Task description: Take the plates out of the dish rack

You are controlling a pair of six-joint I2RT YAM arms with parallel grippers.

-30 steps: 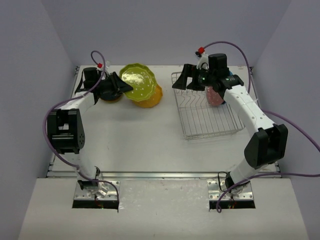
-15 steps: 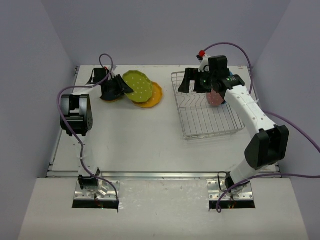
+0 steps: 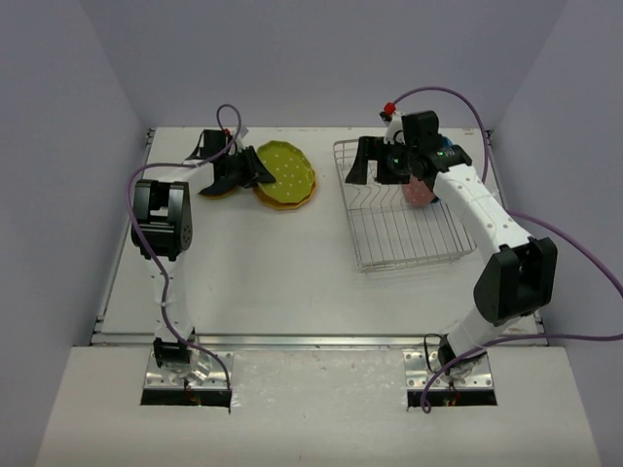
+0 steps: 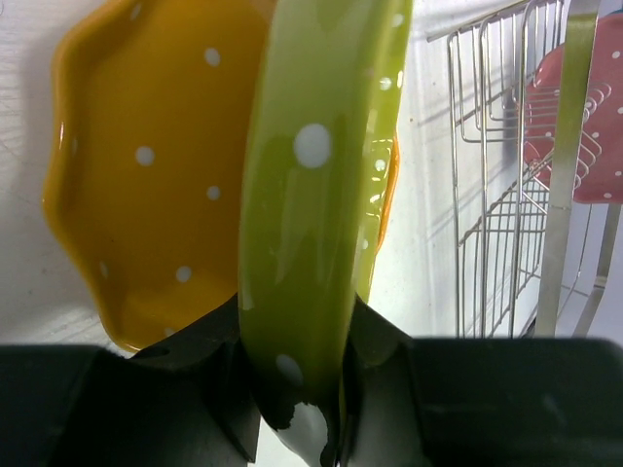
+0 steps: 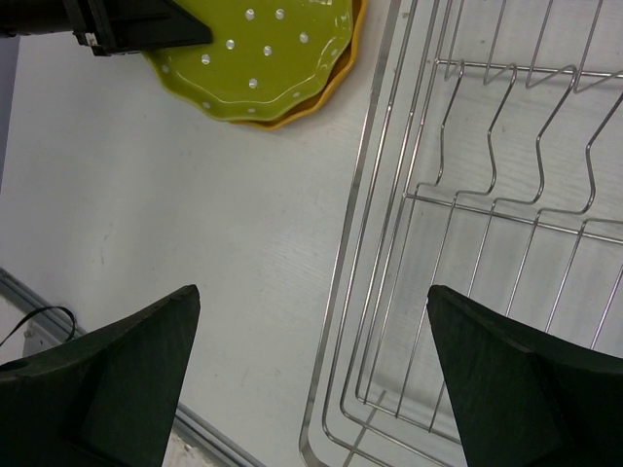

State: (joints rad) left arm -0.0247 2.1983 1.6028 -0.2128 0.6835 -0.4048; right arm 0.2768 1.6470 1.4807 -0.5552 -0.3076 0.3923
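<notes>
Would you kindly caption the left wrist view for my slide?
Left pincer holds the green plate by its rim over the orange plate, rack beyond.

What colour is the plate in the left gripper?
The plate is lime green with white dots; left wrist view.

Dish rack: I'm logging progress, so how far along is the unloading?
Done: the orange plate lies on the table. In hand: the left gripper clamps the lime green plate above it. Left: a pink plate stands in the dish rack; right gripper open.

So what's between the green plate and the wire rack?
Just bare white tabletop separates the lime green dotted plastic plate from the silver wire dish rack, per the top view.
</notes>
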